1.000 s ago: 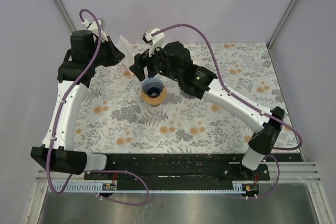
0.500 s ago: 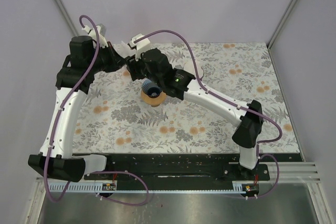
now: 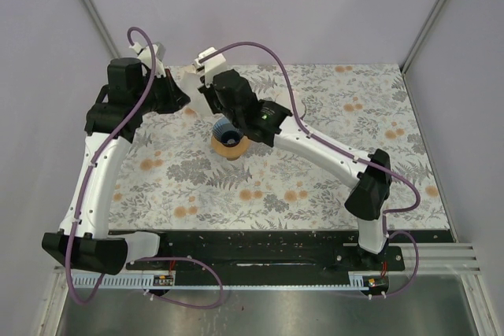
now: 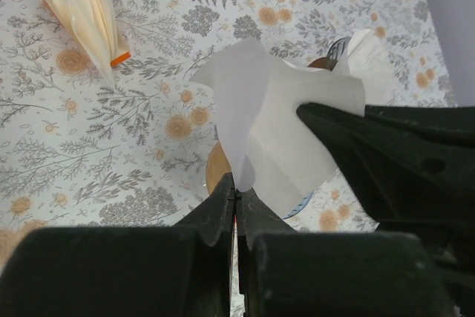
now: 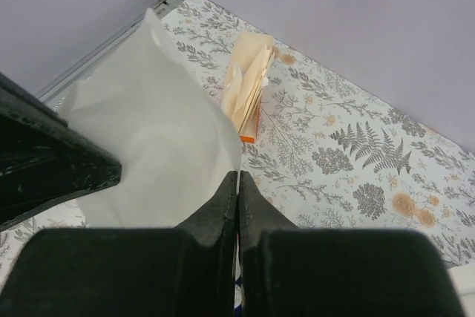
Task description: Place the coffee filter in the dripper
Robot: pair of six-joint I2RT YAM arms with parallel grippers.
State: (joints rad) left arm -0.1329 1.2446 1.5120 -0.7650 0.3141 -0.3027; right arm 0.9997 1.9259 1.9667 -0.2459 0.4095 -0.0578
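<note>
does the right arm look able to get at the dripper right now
Probably not yet: the right gripper is shut on the filter, and the left gripper pinches the same sheet. The dripper stands open below them; if one lets go, the way down looks free.

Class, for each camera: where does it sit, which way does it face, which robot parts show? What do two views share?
Top external: above and behind the bases, looking down at the floral table; left arm and right arm show.
Left wrist: on the left arm, looking down past the left gripper at the coffee filter.
Right wrist: on the right arm, facing the back wall past the right gripper.
Shared: both wrist views show the coffee filter and the filter stack.
</note>
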